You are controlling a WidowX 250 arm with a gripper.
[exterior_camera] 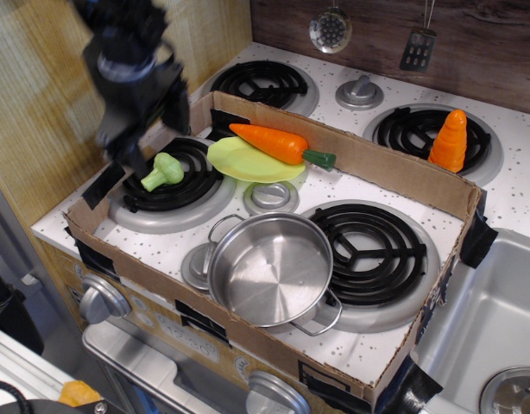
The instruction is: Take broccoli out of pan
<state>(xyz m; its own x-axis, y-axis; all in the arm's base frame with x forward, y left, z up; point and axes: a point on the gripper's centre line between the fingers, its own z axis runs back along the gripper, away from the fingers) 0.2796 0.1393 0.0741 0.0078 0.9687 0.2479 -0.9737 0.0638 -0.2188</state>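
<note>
At the upper left of the frame, the black gripper (125, 147) is seen blurred above the burner (172, 185); whether its jaws are spread cannot be told. Just below it, the broccoli (161, 172) is laid on its side on that burner, outside the pan. Further right, the carrot (278, 143) is rested on the yellow-green plate (239, 161). The pan (270, 269) is seen at lower middle with nothing inside.
</note>
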